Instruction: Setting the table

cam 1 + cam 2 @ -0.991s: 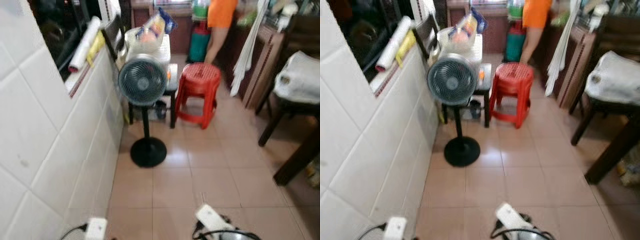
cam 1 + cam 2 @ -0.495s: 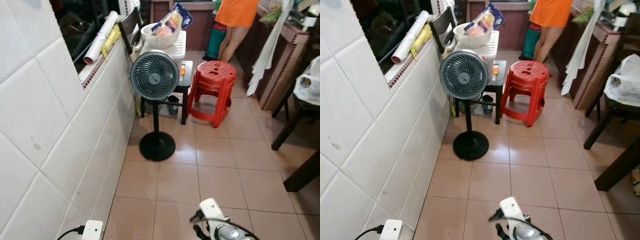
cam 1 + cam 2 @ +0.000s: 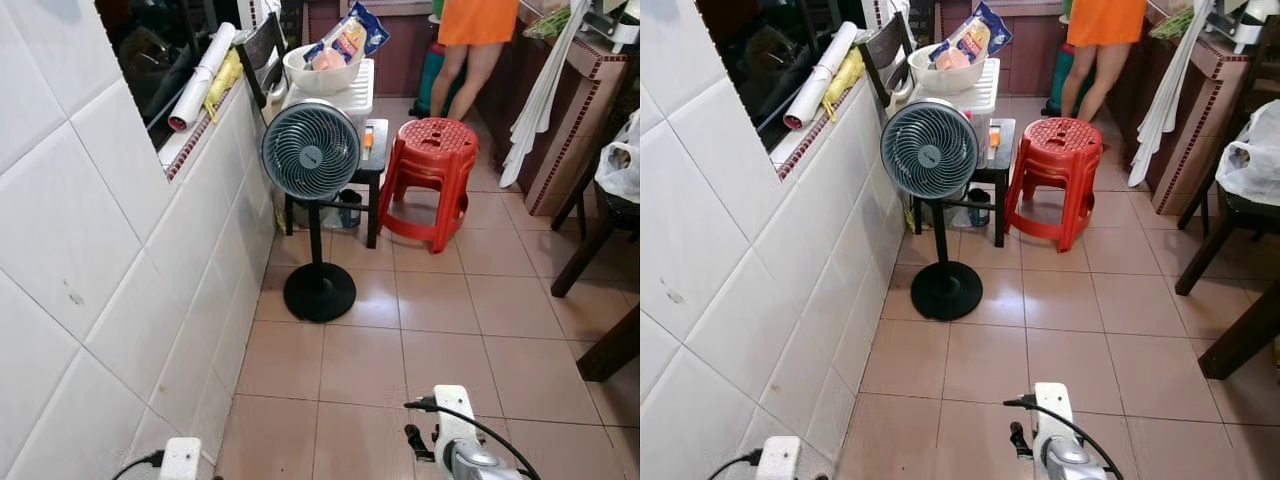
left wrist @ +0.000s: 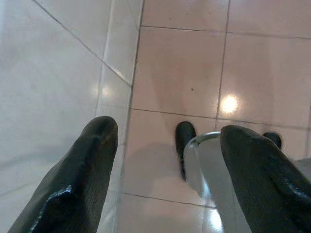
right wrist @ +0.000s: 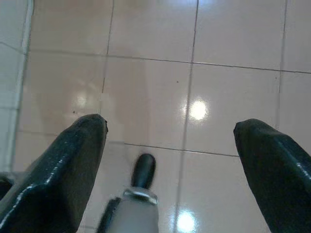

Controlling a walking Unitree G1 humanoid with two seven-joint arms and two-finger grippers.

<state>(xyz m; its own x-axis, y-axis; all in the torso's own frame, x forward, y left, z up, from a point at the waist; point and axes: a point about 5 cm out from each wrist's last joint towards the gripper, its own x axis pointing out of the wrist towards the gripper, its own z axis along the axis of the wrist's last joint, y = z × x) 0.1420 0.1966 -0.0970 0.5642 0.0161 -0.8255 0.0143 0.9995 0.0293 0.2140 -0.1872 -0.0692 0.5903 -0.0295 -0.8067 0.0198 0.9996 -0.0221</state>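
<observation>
Both arms hang low over the tiled floor. My left gripper (image 4: 167,179) is open, with bare pink tiles and the white wall's foot between its fingers (image 4: 73,194). My right gripper (image 5: 165,170) is open too, holding nothing, above the floor tiles. The right arm's wrist (image 3: 455,445) and the left arm's wrist (image 3: 180,460) show at the bottom edge of the eye views. A white bowl (image 3: 322,70) with snack packets sits on a white box behind the fan. A dark table's leg (image 3: 610,345) stands at the right edge.
A standing fan (image 3: 311,150) is ahead by the white tiled wall (image 3: 100,270), with stacked red stools (image 3: 430,170) beside it. A person in an orange top (image 3: 475,40) stands at the far end. A chair with a plastic bag (image 3: 620,160) is on the right.
The camera has steadied and shifted, so the fan and stools sit slightly higher and sharper. The right wrist shows further right at the bottom edge.
</observation>
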